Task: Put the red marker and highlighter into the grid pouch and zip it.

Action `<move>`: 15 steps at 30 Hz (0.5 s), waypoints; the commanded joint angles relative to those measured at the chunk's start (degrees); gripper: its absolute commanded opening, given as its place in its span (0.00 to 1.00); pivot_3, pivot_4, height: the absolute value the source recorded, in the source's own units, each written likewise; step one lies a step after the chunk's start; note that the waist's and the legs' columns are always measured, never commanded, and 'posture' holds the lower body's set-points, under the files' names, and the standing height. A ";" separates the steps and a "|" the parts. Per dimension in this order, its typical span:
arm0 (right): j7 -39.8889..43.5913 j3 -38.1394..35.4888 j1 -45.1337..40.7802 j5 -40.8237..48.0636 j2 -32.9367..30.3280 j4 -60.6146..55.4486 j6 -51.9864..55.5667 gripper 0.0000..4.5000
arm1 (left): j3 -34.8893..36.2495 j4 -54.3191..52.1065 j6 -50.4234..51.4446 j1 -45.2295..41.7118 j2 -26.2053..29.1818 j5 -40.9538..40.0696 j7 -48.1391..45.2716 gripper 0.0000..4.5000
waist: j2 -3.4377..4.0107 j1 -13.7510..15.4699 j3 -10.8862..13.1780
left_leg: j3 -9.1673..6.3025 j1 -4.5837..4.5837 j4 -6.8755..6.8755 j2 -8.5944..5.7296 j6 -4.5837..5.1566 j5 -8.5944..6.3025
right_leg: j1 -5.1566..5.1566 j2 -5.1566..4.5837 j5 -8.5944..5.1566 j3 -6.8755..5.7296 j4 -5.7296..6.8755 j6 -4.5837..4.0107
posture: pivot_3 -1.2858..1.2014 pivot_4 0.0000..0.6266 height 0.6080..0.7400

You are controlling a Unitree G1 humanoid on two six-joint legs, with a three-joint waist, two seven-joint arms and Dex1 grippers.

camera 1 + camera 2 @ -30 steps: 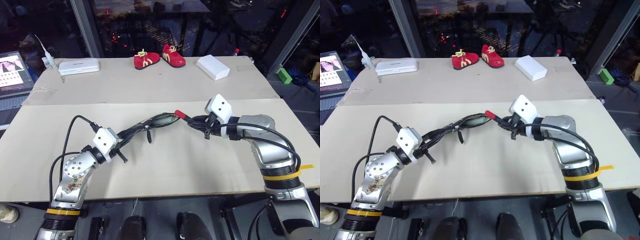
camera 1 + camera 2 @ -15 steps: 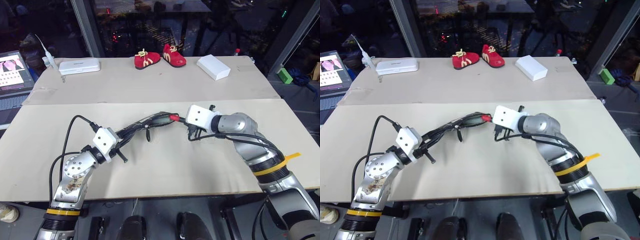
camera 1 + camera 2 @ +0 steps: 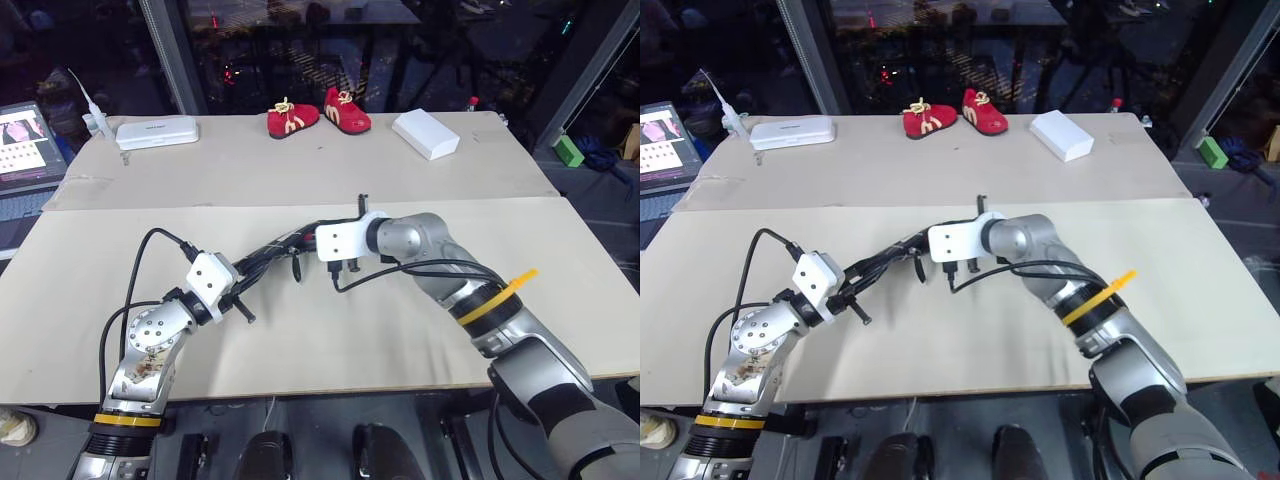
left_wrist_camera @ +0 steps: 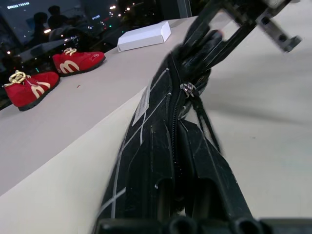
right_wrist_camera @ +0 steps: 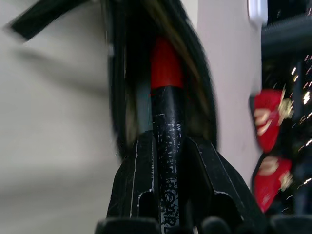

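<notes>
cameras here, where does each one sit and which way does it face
Left and right eye views: on the head, looking forward and down at the beige table; both arms show, the left gripper holding up the black grid-lined fabric pouch.
Left wrist view: along the left fingers clamped on the pouch, toward the zipper pull.
Right wrist view: along the right gripper holding the slim red-and-black marker in the pouch mouth.
Shared: the small red shoes show in all.

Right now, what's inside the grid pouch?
The red marker's tip pokes into the grid pouch's open mouth, held by the right pincer. Deeper contents, including any highlighter, are hidden.
</notes>
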 commanded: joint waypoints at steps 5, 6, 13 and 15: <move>-0.71 0.93 -0.72 -0.85 3.59 2.34 -7.12 0.10 | 0.69 -1.02 -1.48 -0.80 0.26 -0.52 -0.44 0.00 | 0.00 0.07 0.00 | 0.00 -0.01 0.00 0.00 0.00 0.00 | 0.00 -0.01 0.00 0.00 0.01 0.00 | 0.52 0.24 1.00; -0.59 -0.16 -0.34 0.23 3.93 2.53 -6.64 0.10 | 0.77 -0.97 -1.46 -0.86 0.28 -0.55 -0.46 0.00 | 0.00 0.06 0.00 | 0.00 0.00 0.00 0.00 0.00 0.00 | 0.00 -0.01 0.00 0.00 0.01 0.00 | 0.52 0.24 1.00; 2.43 -7.22 0.84 7.04 4.18 1.46 -1.32 0.61 | 0.86 -1.18 -1.60 -0.51 0.32 -0.48 -0.55 0.00 | 0.00 0.07 0.00 | -0.01 0.00 0.00 0.01 -0.01 0.00 | 0.00 -0.01 0.01 -0.01 0.02 -0.01 | 0.52 0.24 1.00; 6.21 -11.68 2.08 13.48 3.37 0.08 1.10 0.61 | 0.81 -1.26 -1.63 -0.51 0.27 -0.41 -0.49 0.00 | 0.00 0.08 0.00 | -0.02 0.01 0.00 0.02 -0.01 0.00 | 0.01 -0.01 0.01 -0.01 0.03 -0.01 | 0.52 0.24 1.00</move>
